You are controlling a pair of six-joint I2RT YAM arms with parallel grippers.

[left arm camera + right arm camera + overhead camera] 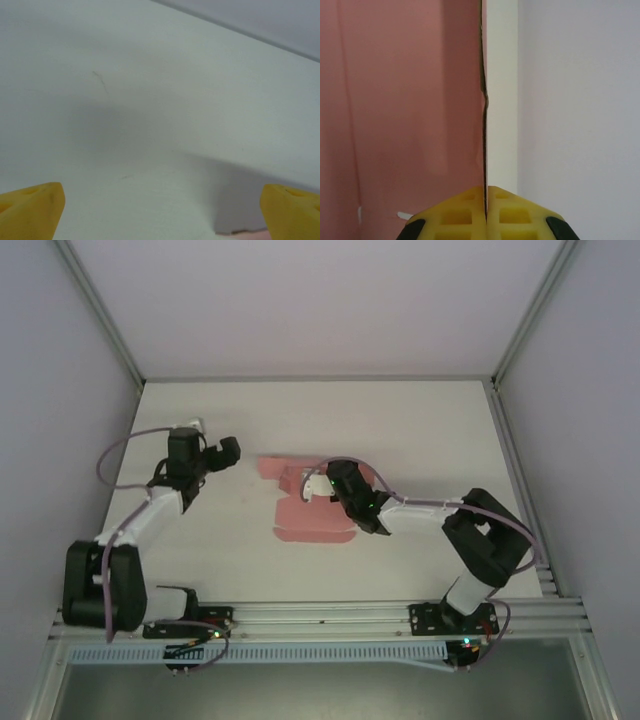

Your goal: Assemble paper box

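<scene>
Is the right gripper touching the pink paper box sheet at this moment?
Touching. The right wrist view shows the right gripper shut on the paper box: the card's edge runs straight down into its closed jaws, with no gap.

Soft, even light covered the white worktop [430, 440]; a broad, soft-edged shadow crossed it in the left wrist view; wrist views looked hazy.

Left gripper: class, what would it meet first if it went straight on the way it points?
Probably the bare table; between its open fingers nothing else lies ahead. The paper box sits off-line.
</scene>
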